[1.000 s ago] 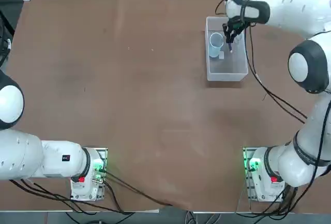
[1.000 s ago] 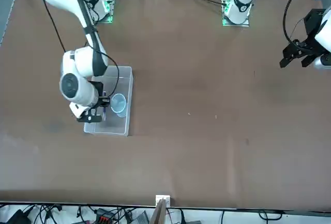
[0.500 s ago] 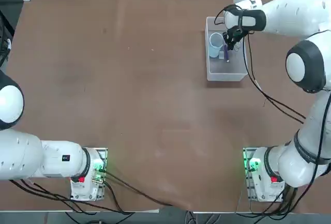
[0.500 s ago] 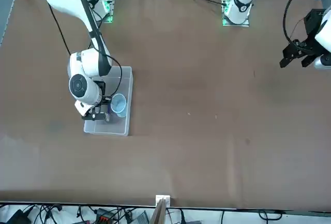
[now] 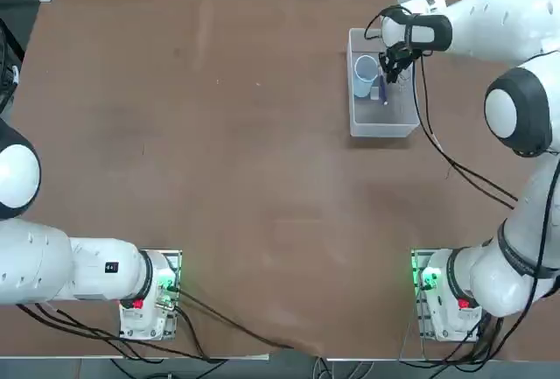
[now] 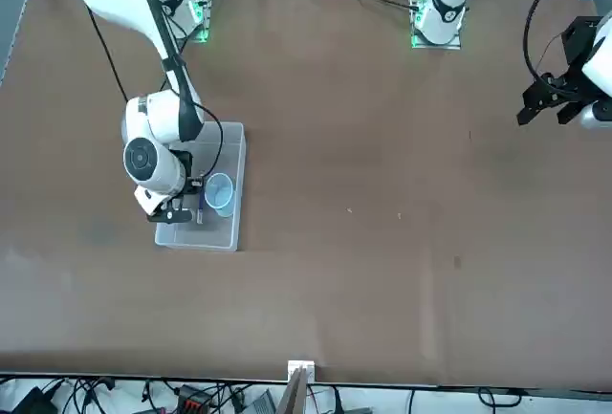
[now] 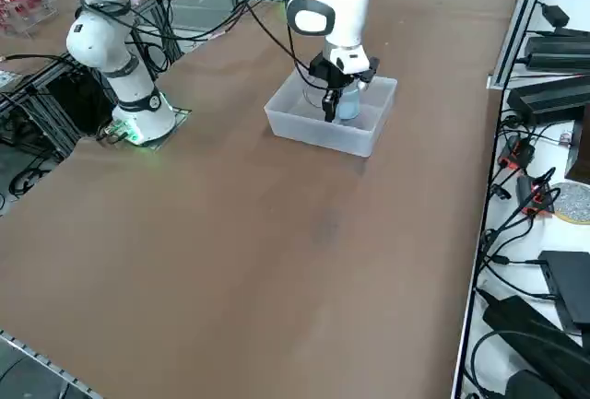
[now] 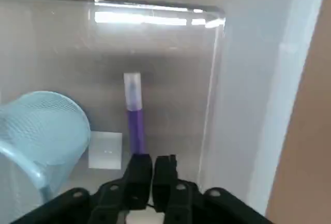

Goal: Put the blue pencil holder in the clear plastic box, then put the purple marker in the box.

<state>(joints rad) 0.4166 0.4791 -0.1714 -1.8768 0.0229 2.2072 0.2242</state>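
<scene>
The clear plastic box (image 5: 385, 129) sits at the far right of the table. Inside it, the blue pencil holder (image 5: 365, 71) rests against the left wall, its light-blue mesh side (image 8: 44, 125) showing in the wrist view. The purple marker (image 8: 135, 125) lies flat on the box floor beside the holder, lighter tip pointing away from my fingers. In the top view the marker (image 5: 382, 92) is a short purple stick. My right gripper (image 8: 152, 169) hangs low inside the box just over the marker's near end. Only a thin slit separates its fingers, and nothing shows between them.
A small white label (image 8: 105, 150) lies on the box floor between holder and marker. The box wall (image 8: 227, 94) stands close beside my fingers. Brown tabletop (image 5: 245, 151) spreads left of and in front of the box. Cables and gear line the table's right edge (image 7: 544, 187).
The right gripper was already low in the box. The marker now lies on the box floor next to the holder, and the wrist has shifted slightly since.
</scene>
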